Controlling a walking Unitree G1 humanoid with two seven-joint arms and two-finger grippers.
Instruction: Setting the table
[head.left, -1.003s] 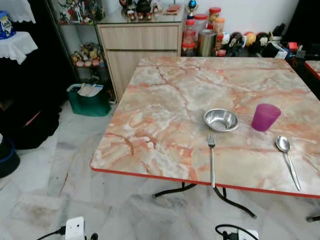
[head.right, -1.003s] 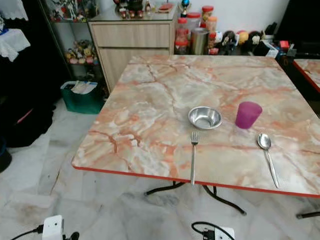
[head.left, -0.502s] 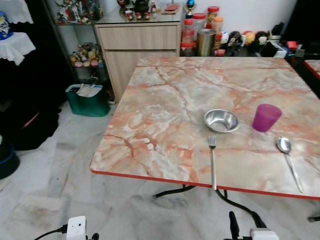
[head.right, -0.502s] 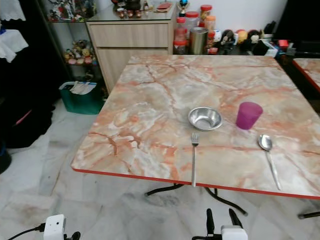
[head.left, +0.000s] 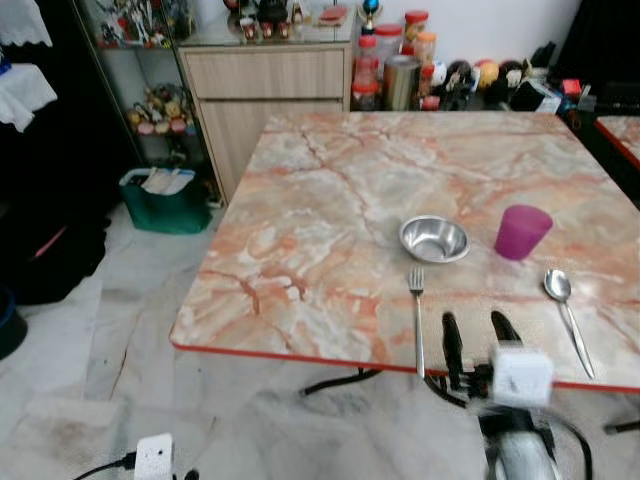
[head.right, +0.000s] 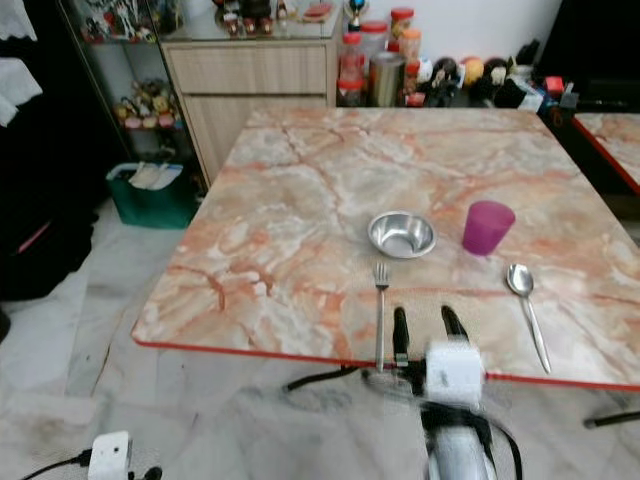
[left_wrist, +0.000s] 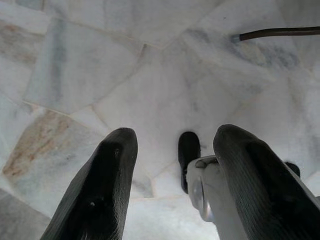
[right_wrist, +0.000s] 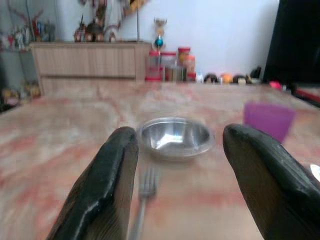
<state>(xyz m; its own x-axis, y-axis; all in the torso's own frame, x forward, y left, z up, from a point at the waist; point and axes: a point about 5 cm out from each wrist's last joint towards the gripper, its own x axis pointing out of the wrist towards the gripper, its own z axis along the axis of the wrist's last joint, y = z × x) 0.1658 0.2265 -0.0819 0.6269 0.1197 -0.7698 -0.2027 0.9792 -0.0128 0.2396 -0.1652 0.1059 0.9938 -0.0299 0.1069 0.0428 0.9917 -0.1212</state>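
So the surface (head.left: 330, 200) is a square top in pink-orange marble pattern with a red rim, standing on a pale marble floor (head.left: 90, 370). Behind the far edge there's a wooden cabinet (head.left: 265, 85) with jars (head.left: 400, 50) and knick-knacks along the wall, and a green bin (head.left: 160, 200) sits on the floor off the far left corner.

All the tableware is bunched toward the near right part of the surface. A steel bowl (head.left: 433, 238) sits a bit in from the near edge, a purple cup (head.left: 522, 231) stands upright just to its right, not touching. A fork (head.left: 417, 318) lies in front of the bowl, handle reaching the near edge, and a spoon (head.left: 565, 315) lies near the right corner, bowl end pointing away.

The right gripper (head.left: 470, 335) hovers at the near edge just right of the fork handle, jaws spread wide, holding nothing, touching nothing. The left gripper (left_wrist: 172, 150) hangs over the floor, jaws also apart and empty.
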